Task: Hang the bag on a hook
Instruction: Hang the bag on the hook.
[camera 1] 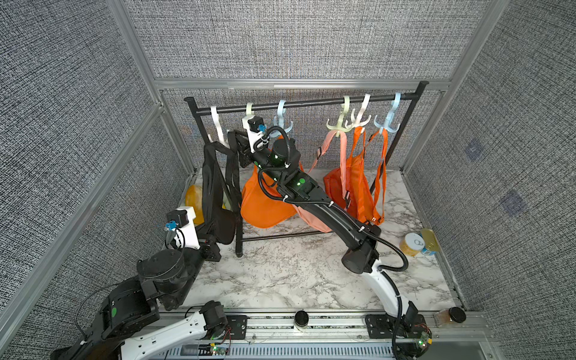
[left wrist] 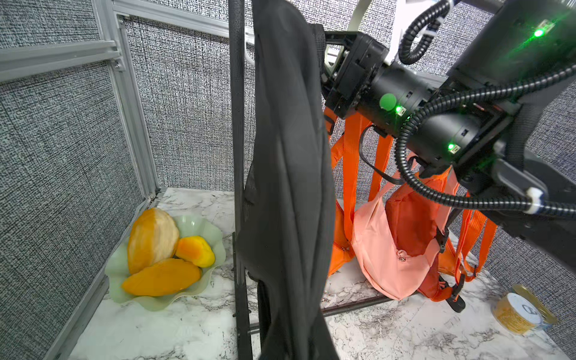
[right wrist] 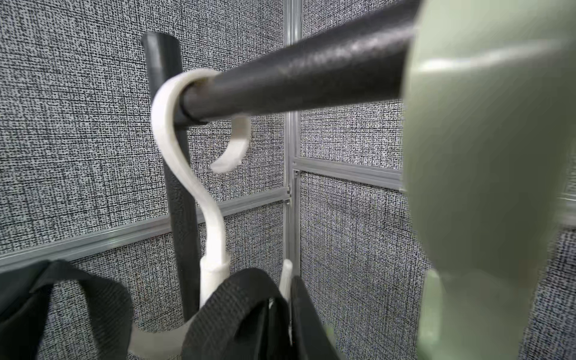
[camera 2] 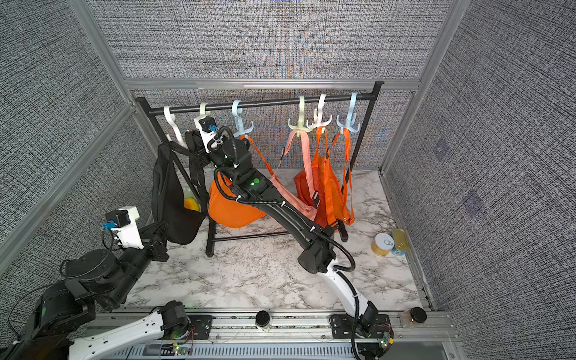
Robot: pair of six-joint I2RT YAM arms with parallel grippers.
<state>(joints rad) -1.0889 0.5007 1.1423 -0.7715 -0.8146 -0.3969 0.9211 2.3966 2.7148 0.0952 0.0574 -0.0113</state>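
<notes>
Nearest the camera head, the left gripper (camera 2: pixel 163 229) has its jaws closed on the bottom of the black bag (camera 1: pixel 215 193), holding that end out toward the front of the marble surface (camera 1: pixel 280 274), so the bag hangs at a slant, not plumb. Farther back and higher, the right gripper (camera 1: pixel 234 144) sits at the top of the bag. Whether its jaws are parted or pinching the strap (right wrist: pixel 237 299) I cannot tell, since its wrist view does not show them. There the strap lies over the lower prongs of the white hook (right wrist: pixel 212 224), the end hook on the rail (right wrist: pixel 296 78), so the bag looks hung but not settled. The danger lies in the letting go. If the right jaws back out with webbing caught on a finger, the strap could be dragged off the short prong. If the left jaws release abruptly, the bag could swing, twist the hook on the rail, and slip off. The pale green hook (right wrist: pixel 483 156) hangs just beside the right wrist and could be knocked.
</notes>
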